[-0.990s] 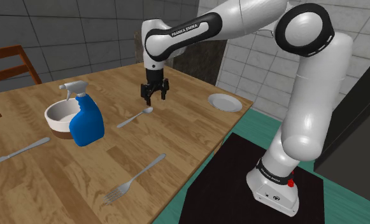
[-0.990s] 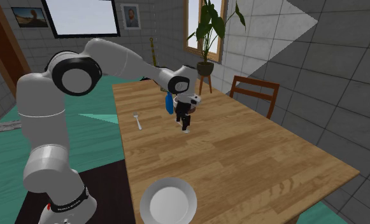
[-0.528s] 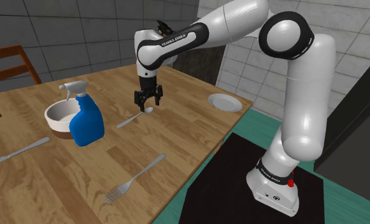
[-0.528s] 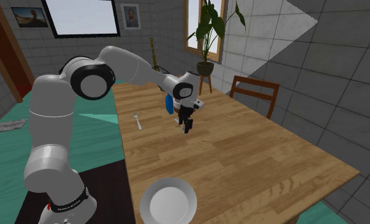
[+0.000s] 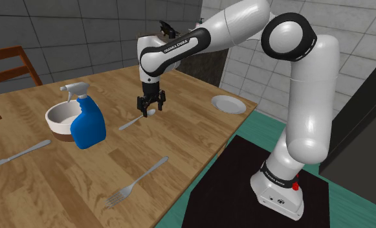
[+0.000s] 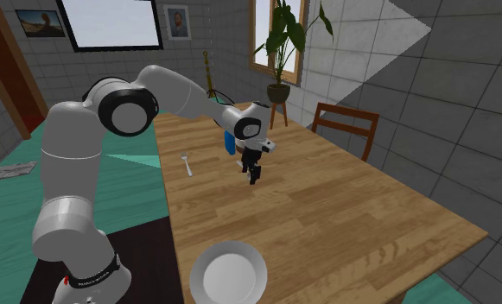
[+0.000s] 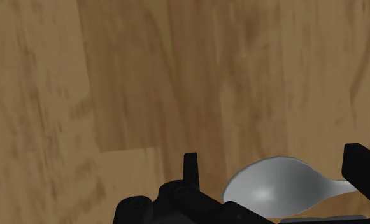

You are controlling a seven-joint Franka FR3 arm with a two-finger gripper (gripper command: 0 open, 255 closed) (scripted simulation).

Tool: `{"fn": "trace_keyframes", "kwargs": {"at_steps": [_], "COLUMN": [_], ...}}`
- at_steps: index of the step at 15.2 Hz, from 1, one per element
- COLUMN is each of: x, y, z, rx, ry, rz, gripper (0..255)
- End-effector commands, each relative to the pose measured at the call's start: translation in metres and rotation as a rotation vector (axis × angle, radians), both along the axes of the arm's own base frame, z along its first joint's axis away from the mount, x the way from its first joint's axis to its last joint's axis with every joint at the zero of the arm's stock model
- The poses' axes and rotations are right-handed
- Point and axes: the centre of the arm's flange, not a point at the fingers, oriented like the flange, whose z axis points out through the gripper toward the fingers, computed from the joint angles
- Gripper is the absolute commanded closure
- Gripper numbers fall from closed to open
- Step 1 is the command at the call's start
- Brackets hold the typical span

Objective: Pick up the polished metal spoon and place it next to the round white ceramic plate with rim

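Your hand (image 5: 150, 112) is low over the tabletop (image 5: 180, 139), pointing straight down, with its two black fingers (image 7: 190, 169) standing apart. In the wrist view the bowl of the spoon (image 7: 272, 188) sits in the gap between them. One finger stands clear of the bowl, and the other is at the neck where the handle begins, so nothing is clamped. The spoon (image 5: 133, 120) lies flat on the wood, its bowl under your hand and its handle running away toward the shoulder view's lower left. In the second exterior view your hand (image 6: 254, 177) hangs just above the boards near the middle of the tabletop's width.

On the shoulder view's left of the spoon you have a blue spray bottle (image 5: 88, 123) standing upright, with a white bowl (image 5: 59, 117) right behind it. On the shoulder view's right, well apart from the spoon, the white plate (image 5: 227, 103) rests near the tabletop's corner. In the second exterior view that plate (image 6: 228, 275) is at the near edge.

A fork (image 5: 138, 180) lies closer to the shoulder camera, and a knife (image 5: 18, 155) lies by the shoulder view's left edge. A wooden chair (image 6: 346, 125) stands at the far side, and a potted plant (image 6: 283, 43) stands by the window.
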Motion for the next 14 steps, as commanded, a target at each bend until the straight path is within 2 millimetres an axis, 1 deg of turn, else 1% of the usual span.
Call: {"fn": "trace_keyframes", "kwargs": {"at_steps": [1, 2, 3, 12, 14], "x": [0.000, 0.000, 0.000, 0.000, 0.000], "y": [0.000, 0.000, 0.000, 0.000, 0.000], "z": [0.000, 0.000, 0.000, 0.000, 0.011], "rx": [0.000, 0.000, 0.000, 0.000, 0.000], "ry": [0.000, 0.000, 0.000, 0.000, 0.000], "rz": [0.000, 0.000, 0.000, 0.000, 0.000], "gripper": [0, 0, 255, 255, 255]}}
